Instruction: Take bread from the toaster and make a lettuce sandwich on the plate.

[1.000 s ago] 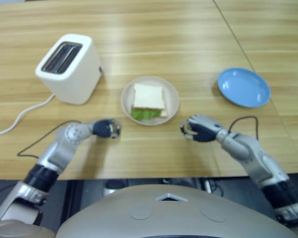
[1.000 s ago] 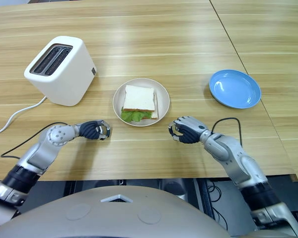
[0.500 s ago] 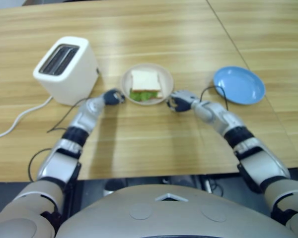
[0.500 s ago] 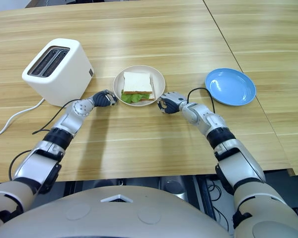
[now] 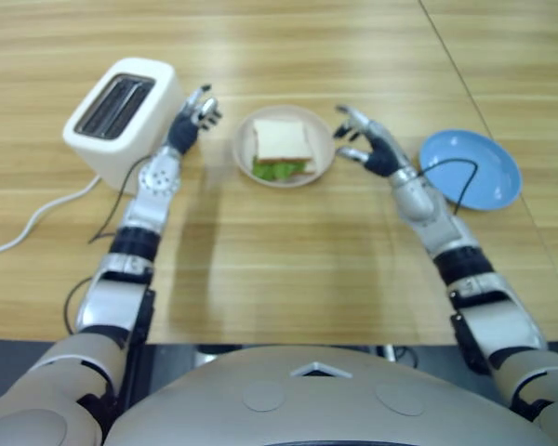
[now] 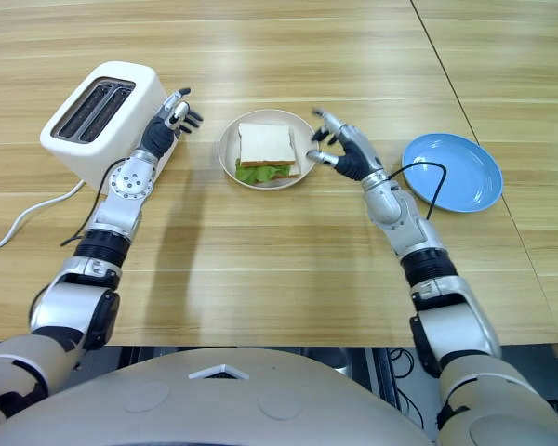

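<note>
- Left eye view: sandwich flat on the beige plate, mid-desk. Top slice nearly square, edges roughly in line with the desk's near edge. Lettuce poking out on the near side.
- Toaster left of the plate, upright. Long axis and both slots running diagonally from near-left to far-right. Slots dark, contents too dim to tell.
- Blue plate to the right, well apart from the beige one.
- Pale wooden desk, grain running left to right, with a seam slanting down the right side.
- Right eye view: left hand between toaster and plate, just beside the toaster's right wall. Fingers stretched out toward the far side, holding nothing.
- Right hand just beside the plate's right rim, fingers spread and loosely bent toward the plate. Gripping nothing.
- White power cord trailing from the toaster's near side to the left edge.
- Both forearms stretched long over the desk, angled inward toward the plate.
</note>
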`<state>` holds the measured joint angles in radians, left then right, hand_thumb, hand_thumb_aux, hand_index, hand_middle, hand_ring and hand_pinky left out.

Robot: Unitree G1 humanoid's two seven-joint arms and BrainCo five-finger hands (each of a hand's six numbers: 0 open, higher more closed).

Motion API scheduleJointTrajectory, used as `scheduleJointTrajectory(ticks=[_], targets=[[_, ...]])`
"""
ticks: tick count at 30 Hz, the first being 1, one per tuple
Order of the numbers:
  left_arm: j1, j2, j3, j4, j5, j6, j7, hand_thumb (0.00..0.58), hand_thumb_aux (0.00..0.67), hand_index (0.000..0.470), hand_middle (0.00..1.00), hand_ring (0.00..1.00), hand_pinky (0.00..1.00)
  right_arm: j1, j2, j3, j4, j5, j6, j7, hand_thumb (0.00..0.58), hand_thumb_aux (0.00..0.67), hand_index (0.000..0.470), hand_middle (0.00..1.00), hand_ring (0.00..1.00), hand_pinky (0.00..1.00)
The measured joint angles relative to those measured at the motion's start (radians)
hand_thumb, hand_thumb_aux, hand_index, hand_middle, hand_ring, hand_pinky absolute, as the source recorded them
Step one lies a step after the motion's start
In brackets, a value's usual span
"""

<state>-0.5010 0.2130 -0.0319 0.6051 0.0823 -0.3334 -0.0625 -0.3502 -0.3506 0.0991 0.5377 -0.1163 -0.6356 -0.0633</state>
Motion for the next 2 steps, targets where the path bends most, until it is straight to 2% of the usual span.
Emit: scheduleJointTrajectory(ticks=[2], targets=[[0.000,-0.052,0.032,0.013,-0.064,-0.006,-0.017,0.000,0.000,0.000,0.00,0.00,0.00,0.008,0.042,-0.056,0.000,0.102,0.018,0.043,0.000,0.000,0.000,0.00,0.00,0.00]])
